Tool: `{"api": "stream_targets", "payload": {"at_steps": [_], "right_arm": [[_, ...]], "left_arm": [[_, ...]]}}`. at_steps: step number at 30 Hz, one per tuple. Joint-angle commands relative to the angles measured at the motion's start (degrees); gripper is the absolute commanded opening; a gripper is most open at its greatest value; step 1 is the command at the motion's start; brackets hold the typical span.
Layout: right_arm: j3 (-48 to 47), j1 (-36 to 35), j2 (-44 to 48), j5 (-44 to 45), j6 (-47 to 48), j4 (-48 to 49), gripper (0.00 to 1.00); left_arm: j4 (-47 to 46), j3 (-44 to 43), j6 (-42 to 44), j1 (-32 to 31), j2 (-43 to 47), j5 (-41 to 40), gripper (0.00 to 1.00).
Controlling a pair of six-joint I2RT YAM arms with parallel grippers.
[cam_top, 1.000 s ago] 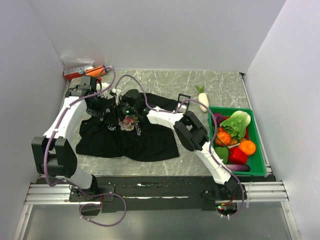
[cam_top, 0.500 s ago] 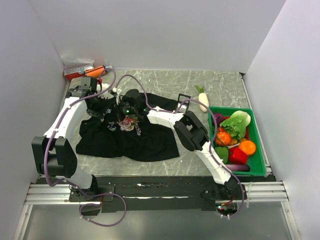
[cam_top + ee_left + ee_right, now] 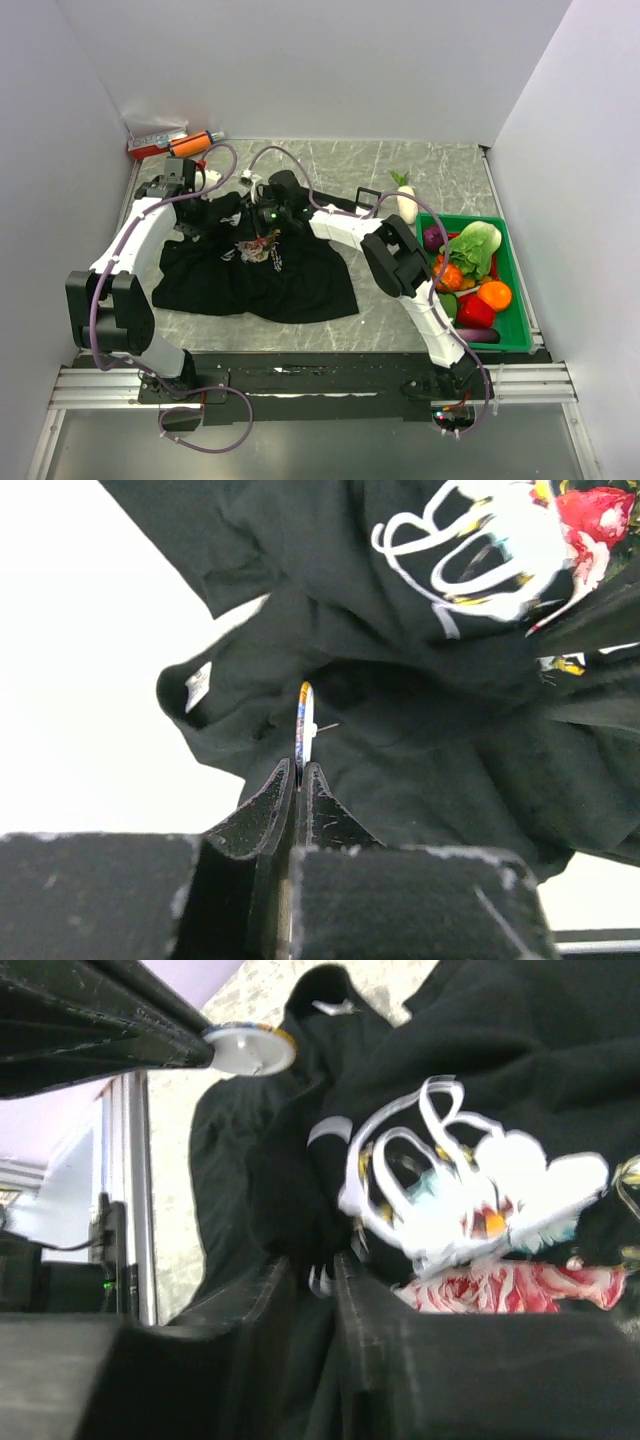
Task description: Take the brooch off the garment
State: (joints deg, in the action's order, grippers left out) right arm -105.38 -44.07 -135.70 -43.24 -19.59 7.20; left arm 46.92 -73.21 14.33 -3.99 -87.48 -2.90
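The black T-shirt (image 3: 285, 280) lies bunched on the table, its rose print (image 3: 258, 248) facing up. My left gripper (image 3: 300, 768) is shut on the brooch (image 3: 304, 718), a thin gold-rimmed disc seen edge-on just above the shirt's collar folds (image 3: 450, 780). In the right wrist view the brooch (image 3: 250, 1048) shows as a pale round disc held by the left fingers (image 3: 120, 1030), over the shirt (image 3: 500, 1080). I cannot tell whether its pin still touches the cloth. My right gripper (image 3: 318, 1272) is partly open at a fold of the shirt beside the print. In the top view the left gripper (image 3: 213, 197) and right gripper (image 3: 263, 215) are close together.
A green tray (image 3: 517, 290) of vegetables stands at the right, with a white radish (image 3: 406, 198) and a small black box (image 3: 368, 197) beside it. Orange and red items (image 3: 172, 146) lie at the back left corner. Walls close in on three sides.
Both wrists have moved a little. The right arm moved to the right. The left gripper moved only slightly.
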Motion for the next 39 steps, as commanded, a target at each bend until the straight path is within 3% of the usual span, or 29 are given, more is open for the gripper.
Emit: {"api": "stream_targets", "payload": {"at_steps": [1, 3, 5, 10, 11, 14, 18, 24, 29, 39], "right_arm": [[-2.5, 1.6, 6.0, -1.6, 1.8, -6.5, 0.42], [-1.6, 4.0, 9.6, -0.4, 5.2, -8.3, 0.51], [-0.6, 6.1, 13.5, -0.5, 8.8, -11.7, 0.60], [2.7, 11.5, 21.4, -2.9, 14.9, -17.1, 0.62], [3.3, 11.9, 23.8, -3.6, 16.8, -17.6, 0.61], [5.5, 13.1, 27.6, -6.1, 18.9, -17.9, 0.61], [6.5, 13.2, 30.5, -11.1, 22.3, -17.6, 0.60], [8.9, 13.2, 32.1, -13.9, 26.8, -20.3, 0.59], [10.9, 13.0, 32.9, -14.2, 23.7, -18.5, 0.59], [12.4, 13.6, 32.2, -16.0, 20.8, -17.7, 0.61]], "left_arm": [[-0.7, -5.7, -0.4, 2.0, 0.3, 0.8, 0.01], [-0.6, -10.0, -1.5, 4.8, 0.5, 2.9, 0.01], [-0.7, -12.7, -1.9, 7.5, 0.6, 12.5, 0.01], [-2.8, -14.5, -2.0, 10.2, 0.9, 30.5, 0.01], [-2.6, -14.3, -1.2, 10.2, 0.8, 39.6, 0.01], [-1.6, -13.5, -3.6, 9.9, -0.4, 54.3, 0.01], [-4.7, -11.3, -9.4, 7.4, -3.6, 64.8, 0.01], [-5.3, -12.6, -6.2, 0.9, -5.4, 67.7, 0.01], [-11.8, -8.0, -7.8, -0.2, -3.8, 70.0, 0.01], [-16.0, -6.2, -7.2, -0.7, -2.3, 76.1, 0.01]]}}
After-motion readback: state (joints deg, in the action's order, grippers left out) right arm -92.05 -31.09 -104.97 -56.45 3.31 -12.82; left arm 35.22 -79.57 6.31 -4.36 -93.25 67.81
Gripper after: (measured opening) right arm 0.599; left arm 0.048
